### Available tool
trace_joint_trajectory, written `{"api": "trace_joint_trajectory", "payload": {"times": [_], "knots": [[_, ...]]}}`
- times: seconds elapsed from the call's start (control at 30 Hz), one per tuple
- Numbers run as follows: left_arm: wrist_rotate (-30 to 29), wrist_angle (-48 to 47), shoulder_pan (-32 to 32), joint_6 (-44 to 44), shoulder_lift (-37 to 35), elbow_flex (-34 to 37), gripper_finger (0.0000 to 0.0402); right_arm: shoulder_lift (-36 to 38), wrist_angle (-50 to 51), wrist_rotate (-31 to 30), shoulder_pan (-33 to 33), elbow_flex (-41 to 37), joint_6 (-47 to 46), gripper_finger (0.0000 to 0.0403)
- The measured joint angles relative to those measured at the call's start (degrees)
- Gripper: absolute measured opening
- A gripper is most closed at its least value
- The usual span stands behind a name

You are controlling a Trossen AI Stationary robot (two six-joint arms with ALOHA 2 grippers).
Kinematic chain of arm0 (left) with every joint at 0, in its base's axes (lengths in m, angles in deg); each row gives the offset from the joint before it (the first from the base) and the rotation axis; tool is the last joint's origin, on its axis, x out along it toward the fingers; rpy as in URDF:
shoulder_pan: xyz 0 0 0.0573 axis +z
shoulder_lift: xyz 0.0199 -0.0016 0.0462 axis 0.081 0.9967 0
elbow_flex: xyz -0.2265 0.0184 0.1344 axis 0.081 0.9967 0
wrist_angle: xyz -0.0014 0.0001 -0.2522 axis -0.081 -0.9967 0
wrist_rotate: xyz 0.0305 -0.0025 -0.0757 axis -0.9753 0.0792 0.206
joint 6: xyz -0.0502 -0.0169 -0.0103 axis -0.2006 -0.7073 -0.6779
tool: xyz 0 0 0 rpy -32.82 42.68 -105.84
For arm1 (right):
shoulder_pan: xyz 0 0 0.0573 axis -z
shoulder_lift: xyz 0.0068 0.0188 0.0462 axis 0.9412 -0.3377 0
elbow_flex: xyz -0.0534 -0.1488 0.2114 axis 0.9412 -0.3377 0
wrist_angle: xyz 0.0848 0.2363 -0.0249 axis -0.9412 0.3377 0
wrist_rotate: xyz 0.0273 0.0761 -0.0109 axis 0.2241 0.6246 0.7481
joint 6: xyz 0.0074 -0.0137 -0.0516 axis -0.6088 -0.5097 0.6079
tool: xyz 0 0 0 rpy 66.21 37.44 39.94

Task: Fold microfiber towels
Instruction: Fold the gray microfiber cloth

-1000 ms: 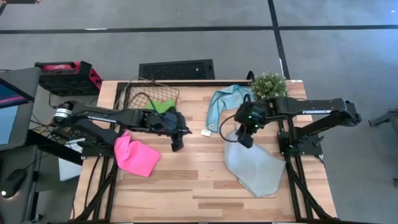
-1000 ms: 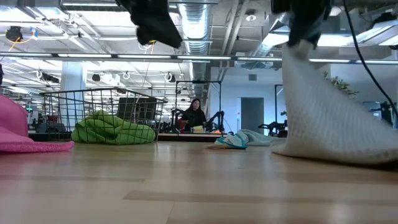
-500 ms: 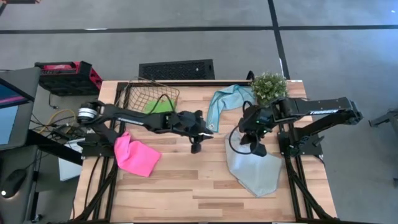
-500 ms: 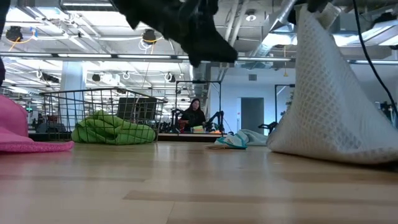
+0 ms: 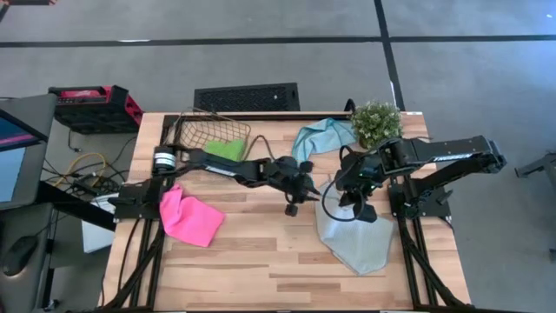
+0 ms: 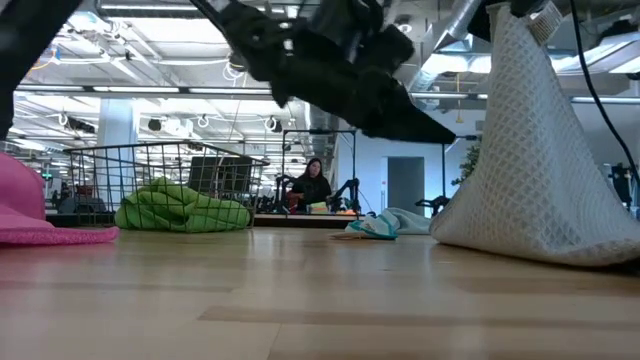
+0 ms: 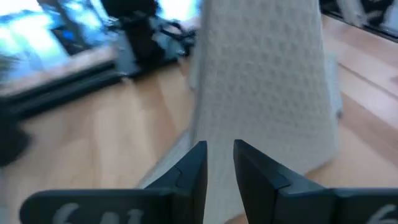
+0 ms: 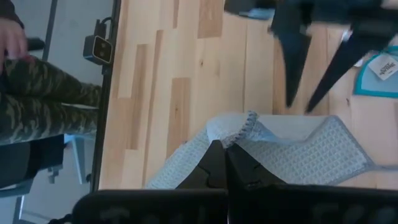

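The pale grey towel [image 5: 356, 243] hangs like a tent [image 6: 530, 150] from my right gripper [image 5: 354, 207], which is shut on its top. My left gripper [image 5: 295, 202] reaches in from the table's left, open by a narrow gap [image 7: 219, 157]. It points at the hanging grey cloth [image 7: 261, 81] and holds nothing. The pink towel [image 5: 189, 217] lies crumpled at the near left. The green towel [image 5: 228, 148] sits in the wire basket [image 5: 195, 130]. The teal towel [image 5: 313, 139] lies at the far middle, by the potted plant [image 5: 375, 122]. My right gripper pinches a bunched edge of the grey towel [image 8: 233, 134] between its two shut fingers, coming from above and slanting down. The towel hangs below the fingers, spread out wide, and its lower part [image 6: 545, 240] rests on the table.
A person in camouflage trousers [image 8: 43, 106] stands beyond the table's edge. Another person [image 6: 312, 185] sits far back in the room. Bare wood [image 5: 252, 261] stretches across the near middle between the pink and grey towels. A white tag [image 8: 382, 65] shows on the teal towel.
My left gripper has swept from near the basket toward the table's right edge and downward, rolling as it went, and now points at the hanging grey towel. My right gripper has kept the towel's top raised and turned a little; the cloth's lower part stays on the table.
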Motion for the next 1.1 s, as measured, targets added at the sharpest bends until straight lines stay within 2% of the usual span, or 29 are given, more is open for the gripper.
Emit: {"api": "trace_joint_trajectory", "payload": {"times": [0.13,0.27,0.4,0.57,0.87,1.1], "knots": [[6.8,-4.4,1.0,0.1,5.9,-9.3,0.0071,0.0,0.2,0.0,0.0,0.0,0.0,0.0001],[7.4,-12.4,1.7,1.6,8.8,-17.2,0.0071,0.0,0.4,0.6,0.0,0.0,0.0,0.0001],[9.9,-19.1,2.4,8.1,9.3,-21.5,0.0071,0.0,0.5,1.0,0.0,0.0,0.0,0.0001],[16.8,-21.3,3.4,14.0,9.3,-22.8,0.0071,0.0,0.5,1.0,0.0,0.0,0.0,0.0001],[16.7,-20.1,4.0,18.7,9.4,-22.8,0.0070,0.0,0.5,1.0,0.0,0.0,0.0,0.0001],[19.0,-17.1,3.7,19.4,9.4,-22.8,0.0070,0.0,0.4,1.0,0.1,0.0,-0.5,0.0001]]}}
